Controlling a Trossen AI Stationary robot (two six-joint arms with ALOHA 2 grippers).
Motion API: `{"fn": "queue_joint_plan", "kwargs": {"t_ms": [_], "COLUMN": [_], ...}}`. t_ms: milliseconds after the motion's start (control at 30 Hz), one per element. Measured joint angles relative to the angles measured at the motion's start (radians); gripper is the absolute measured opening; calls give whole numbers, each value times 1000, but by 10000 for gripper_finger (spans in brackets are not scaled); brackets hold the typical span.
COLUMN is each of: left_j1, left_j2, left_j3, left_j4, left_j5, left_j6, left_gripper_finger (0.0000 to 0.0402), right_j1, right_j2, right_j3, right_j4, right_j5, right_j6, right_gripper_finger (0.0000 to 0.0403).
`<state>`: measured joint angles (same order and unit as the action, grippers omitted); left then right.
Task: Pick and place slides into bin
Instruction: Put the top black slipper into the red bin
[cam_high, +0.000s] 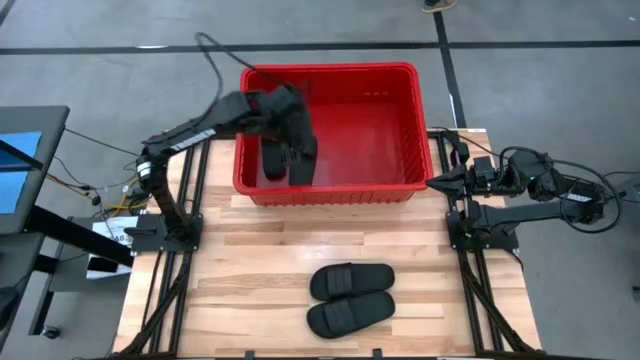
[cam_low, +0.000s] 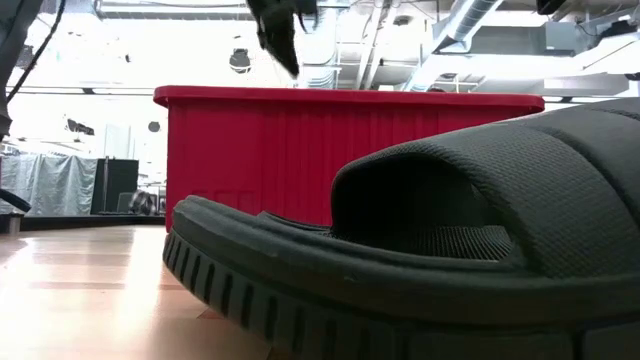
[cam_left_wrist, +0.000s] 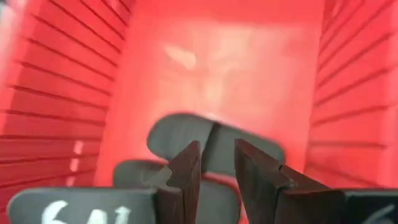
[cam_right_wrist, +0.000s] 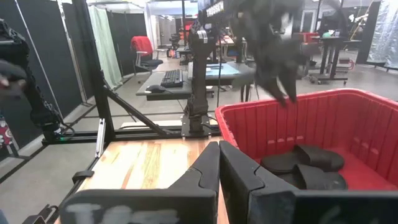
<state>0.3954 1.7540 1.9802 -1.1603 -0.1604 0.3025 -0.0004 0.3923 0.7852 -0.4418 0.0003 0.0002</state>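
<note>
Filling the low view, one slide (cam_low: 420, 260) gets cut off at the frame edge. It and its mate (cam_high: 349, 314) lie crosswise on the table (cam_high: 260, 290) (well apart from the bin (cam_high: 400, 190)). Two more (cam_right_wrist: 303, 165) sit inside, part hidden by the left gripper (cam_left_wrist: 217, 163), jaws slightly apart, empty. Right gripper (cam_right_wrist: 218, 155): closed, empty, parked at the table's right edge.

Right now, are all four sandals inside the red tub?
No, the high view shows two slides on the table, outside the bin.
</note>
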Motion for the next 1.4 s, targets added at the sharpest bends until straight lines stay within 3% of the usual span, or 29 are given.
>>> {"fn": "queue_joint_plan", "kwargs": {"t_ms": [100, 367, 567, 700, 1133, 1400], "left_j1": [0, -5, -39, -62, -61, -61], "left_j2": [-58, -246, -364, -501, -1074, -1328], "left_j3": [25, 27, 4, -168, -954, -1231], "left_j4": [12, 83, 97, 241, 699, 796], "left_j5": [79, 479, 523, 521, 461, 462], "left_j6": [-28, -39, -75, -138, -389, -450], "left_gripper_finger": [89, 89, 89, 89, 89, 89], "right_j1": [0, 0, 0, 0, 0, 0], "right_j2": [0, 0, 0, 0, 0, 0], "right_j3": [0, 0, 0, 0, 0, 0], "right_j4": [0, 0, 0, 0, 0, 0], "right_j5": [0, 0, 0, 0, 0, 0], "right_j6": [0, 0, 0, 0, 0, 0], "right_gripper_finger": [0, 0, 0, 0, 0, 0]}}
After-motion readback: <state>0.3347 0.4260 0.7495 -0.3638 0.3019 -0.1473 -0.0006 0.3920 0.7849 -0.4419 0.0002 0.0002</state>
